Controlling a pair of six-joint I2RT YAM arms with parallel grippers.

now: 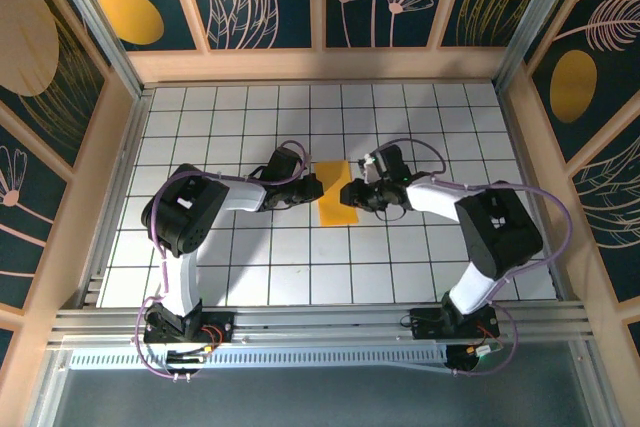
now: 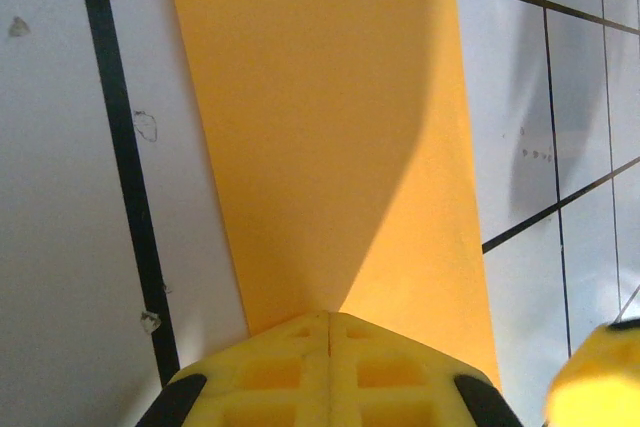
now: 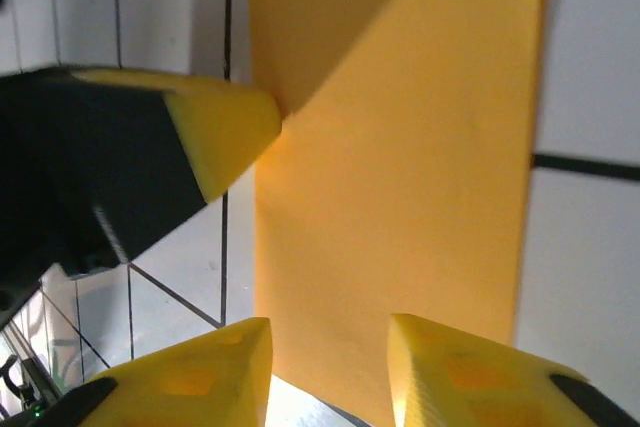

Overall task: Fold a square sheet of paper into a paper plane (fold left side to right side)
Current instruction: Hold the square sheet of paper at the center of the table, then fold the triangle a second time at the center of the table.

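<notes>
Square sheet of paper [image 1: 335,207] lies halved, narrow strip. My left fingers [image 2: 290,367] closed, pressing near edge; right fingers [image 3: 200,372] open, hovering above the sheet. Next, I judge: sharpen crease.

Two matching arms stand here, each made of chunky black joint housings joined by smooth white tubes. Along the left arm [image 1: 183,215] and the right arm [image 1: 497,229] a thin lilac cable [image 1: 566,219] loops loosely, and small red wires [image 1: 205,333] show at the black bolted bases [image 1: 170,327]. The left gripper [image 2: 328,319] and the right gripper [image 3: 328,332] end in blocky bright-yellow plastic fingers [image 3: 455,377] backed in black, the left's faces moulded with square recesses.
</notes>
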